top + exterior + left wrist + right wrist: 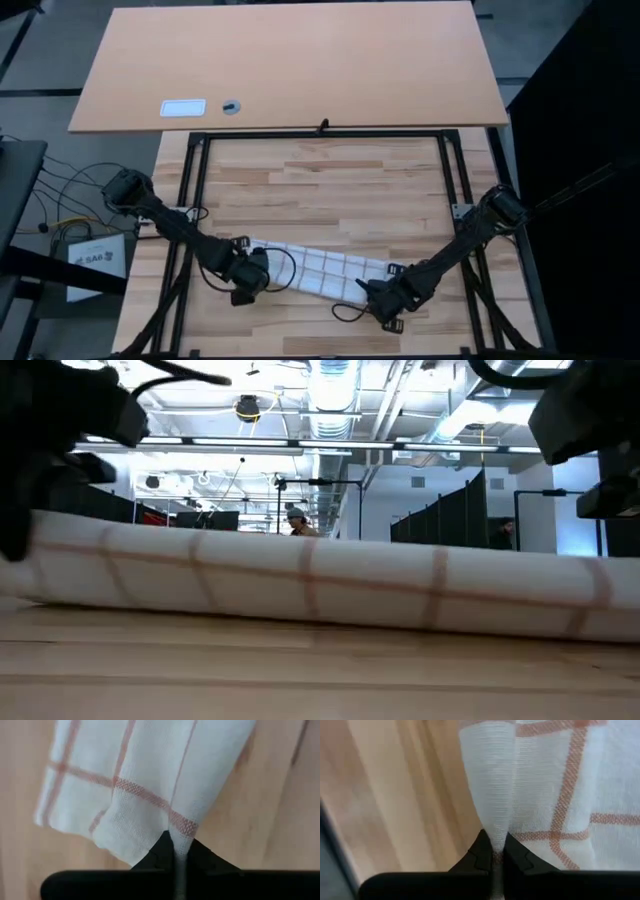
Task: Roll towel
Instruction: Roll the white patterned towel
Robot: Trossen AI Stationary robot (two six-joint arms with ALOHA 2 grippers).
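Left gripper (pixel 175 851): the two dark fingers are pinched together on a fold of cloth at one end of the soft white towel with thin brown-orange check lines (pixel 150 775). In the high view this gripper (pixel 245 290) sits low over the near part of the light wooden plank counter (pixel 330 185), at the towel's (pixel 320 268) left end.

Right gripper (pixel 494 851): its fingers are likewise closed on a narrow pleat of the same towel (pixel 560 780), with the cloth rising from between the tips. In the high view the gripper (pixel 382 305) is at the towel's right end, slightly nearer the front edge of the counter than the left one.

Towel: it lies as a long narrow band across the near-centre of the counter, running between the two grippers and slanting a little toward the front on the right side. The low view shows it as a rounded, rolled or folded bulk (pixel 320 585) resting on the wood, spanning nearly the whole width of that view.

Surroundings: a black metal frame (pixel 195 170) borders the counter. Beyond it stands a separate smooth tan board (pixel 300 60) carrying a small white card (pixel 183 108) and a small round grey object (pixel 231 106).
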